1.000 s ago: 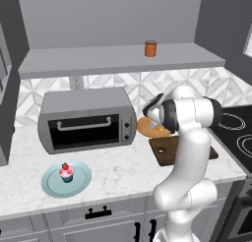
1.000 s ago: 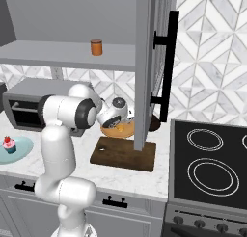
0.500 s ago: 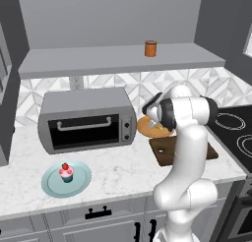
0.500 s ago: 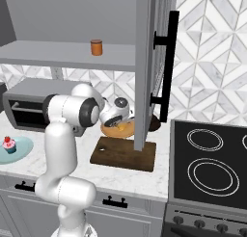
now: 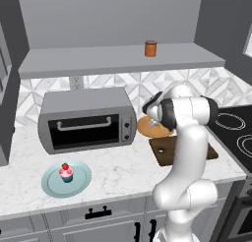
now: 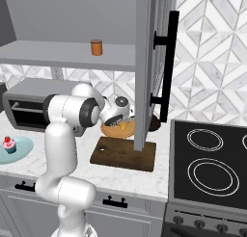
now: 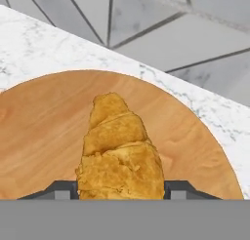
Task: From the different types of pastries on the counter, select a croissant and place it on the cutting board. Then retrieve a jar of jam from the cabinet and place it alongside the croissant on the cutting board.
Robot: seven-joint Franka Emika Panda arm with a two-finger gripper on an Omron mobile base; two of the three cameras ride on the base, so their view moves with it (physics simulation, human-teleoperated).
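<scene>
The golden croissant [image 7: 119, 151] lies on a round tan plate [image 7: 44, 127] on the white counter [image 5: 123, 167]. My gripper [image 7: 119, 190] is down over it, and its two dark fingertips [image 7: 61, 190] press against the pastry's sides, so it is shut on the croissant. From the base, the hand [image 5: 156, 113] hangs low over the plate [image 5: 147, 129], just behind the dark brown cutting board [image 5: 165, 148], which is bare. The orange-brown jar of jam [image 5: 150, 48] stands on the grey cabinet shelf [image 5: 98, 59] above. A pink cupcake [image 5: 65, 172] sits to the left.
A grey toaster oven [image 5: 86, 120] stands left of the arm. The cupcake rests on a light-blue plate [image 5: 81, 181] near the counter's front. An open cabinet door [image 6: 144, 62] hangs down right beside the hand. A black stove [image 6: 207, 164] lies to the right.
The gripper's fingers have come together on the croissant. The arm has barely moved over the tan plate, and nothing else has shifted.
</scene>
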